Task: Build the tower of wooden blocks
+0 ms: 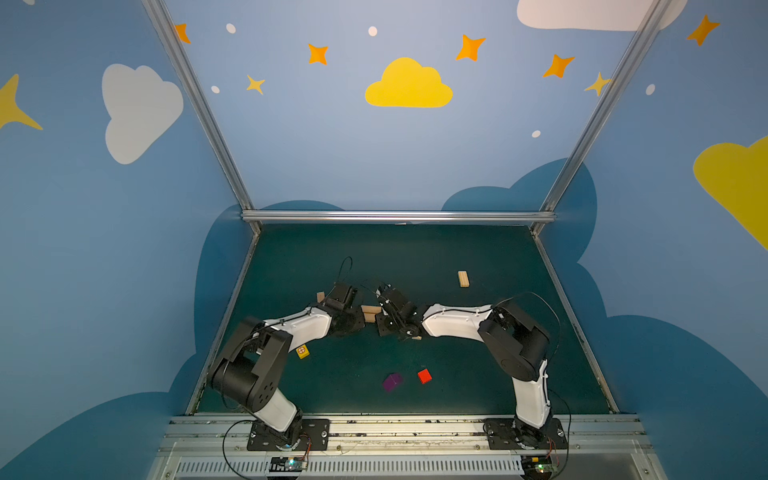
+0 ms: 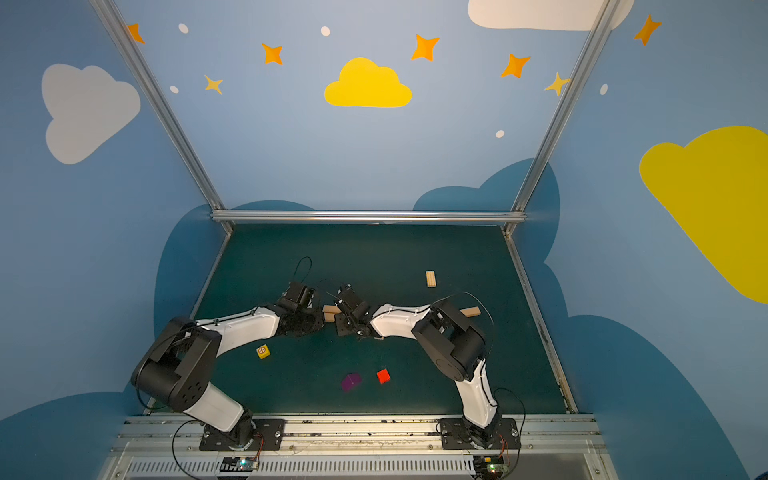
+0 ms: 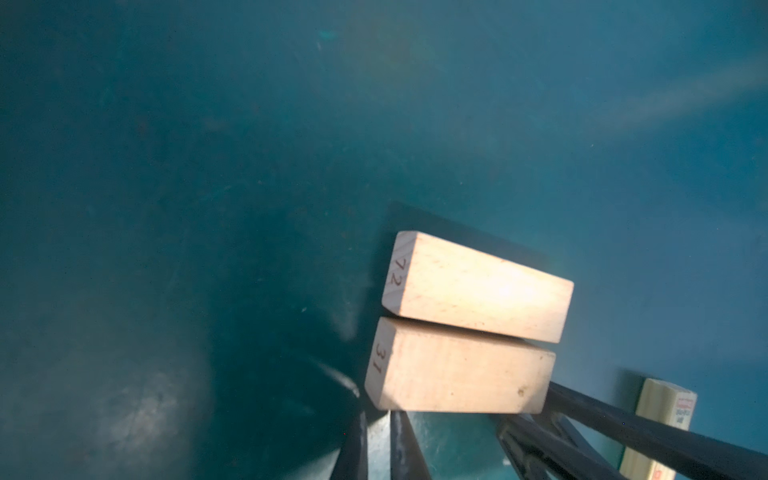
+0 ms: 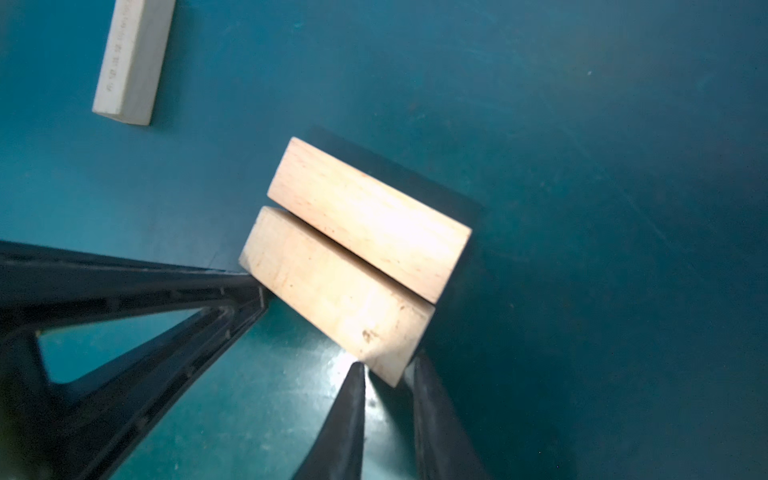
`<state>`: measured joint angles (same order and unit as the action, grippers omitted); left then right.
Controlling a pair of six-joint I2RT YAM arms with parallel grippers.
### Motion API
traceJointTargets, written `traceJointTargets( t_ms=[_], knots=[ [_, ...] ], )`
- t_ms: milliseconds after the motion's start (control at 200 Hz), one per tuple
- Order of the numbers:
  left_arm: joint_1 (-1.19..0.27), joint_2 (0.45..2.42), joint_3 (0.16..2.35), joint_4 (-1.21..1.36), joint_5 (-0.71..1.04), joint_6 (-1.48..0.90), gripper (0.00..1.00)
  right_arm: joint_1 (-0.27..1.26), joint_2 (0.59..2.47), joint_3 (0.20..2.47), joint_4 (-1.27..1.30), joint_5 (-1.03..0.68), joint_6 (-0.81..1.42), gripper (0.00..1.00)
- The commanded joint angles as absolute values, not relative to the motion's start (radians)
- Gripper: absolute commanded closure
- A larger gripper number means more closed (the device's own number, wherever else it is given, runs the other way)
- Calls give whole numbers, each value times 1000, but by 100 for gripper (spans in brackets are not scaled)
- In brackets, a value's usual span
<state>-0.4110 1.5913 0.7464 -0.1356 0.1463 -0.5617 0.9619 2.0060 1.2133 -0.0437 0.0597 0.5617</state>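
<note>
Step in hand, as I judge it: squaring up the base course. Nothing is stacked yet.

Nearest the arm bases, loose on the counter (image 1: 478, 374): purple cube (image 1: 392, 382), red cube (image 1: 424, 376) and, further left, yellow cube (image 1: 303, 352) with a printed mark on top. All are well apart from the build.

Mid-counter is the tower so far: plank 31 (image 3: 457, 374) and plank 72 (image 3: 478, 286). They lie flat with long sides together and numbers stamped on the end grain. The wood is pale and clean, with square edges. The seam looks slightly open at one end.

Left pincer (image 3: 376, 411): open a little, tip against an end corner of plank 31.
Right pincer (image 4: 388, 370): fingers a little apart, with the opposite end corner of plank 31 between the tips. I cannot tell whether they pinch it.

Farther off, the orange-printed plank (image 3: 665, 415) lies just beyond the right pincer. The far plank (image 1: 463, 279) sits alone toward the back wall.

Next move calls for closing the seam and backing both pincers off without dragging the pair. After that, fetch a spare plank to lay across.
</note>
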Motion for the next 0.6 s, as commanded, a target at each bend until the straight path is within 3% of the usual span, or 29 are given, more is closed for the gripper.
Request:
traceJointTargets(
  t_ms=[0, 596],
  knots=[
    [-406, 1611, 749, -137, 124, -565, 87, 956, 2025, 1193, -66, 63, 566, 76],
    [-401, 1607, 745, -130, 114, -575, 87, 956, 2024, 1190, -63, 54, 563, 76]
  ],
)
